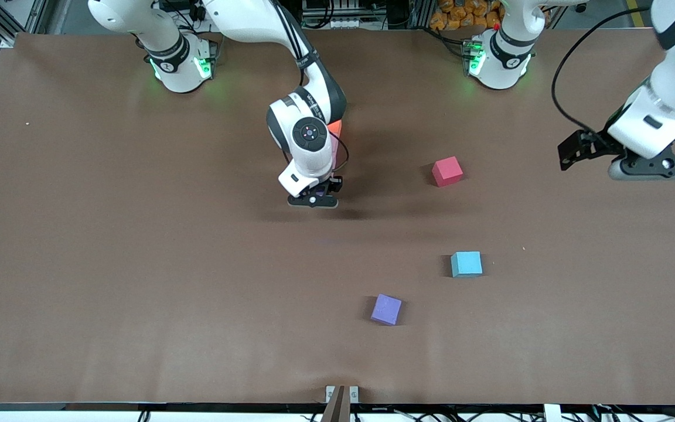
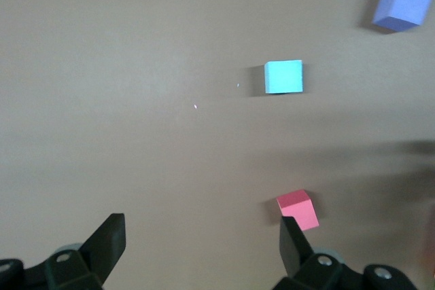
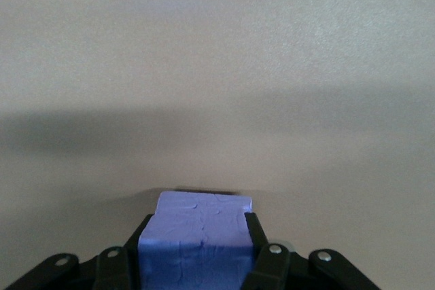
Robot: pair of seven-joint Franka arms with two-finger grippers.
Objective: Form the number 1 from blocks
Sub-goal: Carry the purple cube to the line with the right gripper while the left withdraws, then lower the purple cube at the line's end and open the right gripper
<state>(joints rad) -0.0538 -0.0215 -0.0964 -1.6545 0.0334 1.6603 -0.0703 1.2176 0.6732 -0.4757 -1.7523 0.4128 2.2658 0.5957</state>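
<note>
**Placement in progress: right gripper carrying a purple block at mid-table**

Right gripper [image 1: 313, 200] is low over the middle of the table [image 1: 109, 264], its fingers [image 3: 257, 239] closed on a purple block [image 3: 196, 242]. The right wrist view shows the block seated squarely between the pads, one face toward the camera and its shadow close under it, so it appears just above the surface or barely resting on it; which of the two cannot be told. An orange block [image 1: 335, 126] shows partly under the right arm, farther from the front camera than the gripper. A pink block also shows partly beside the arm, between the orange block and the gripper. Any other blocks of the figure are hidden by the arm.

A second purple block [image 1: 387, 309] lies loose, nearer to the front camera and well apart from the gripper. A red cube [image 1: 447, 172] and a cyan cube [image 1: 466, 264] lie toward the left arm's end of the table.

Left gripper [image 1: 636, 157] waits over that end of the table, its fingers [image 2: 109, 239] spread wide with nothing between them.

Assessment: the step in hand looks like setting the held block into the column of the numeral. To do it well, the block should go down flat, its faces square with the line running from the orange block toward the front camera. The fingers should part only once the block rests fully on the table, and the lift should be straight up, since soft foam may cling to a pad and twist.
</note>
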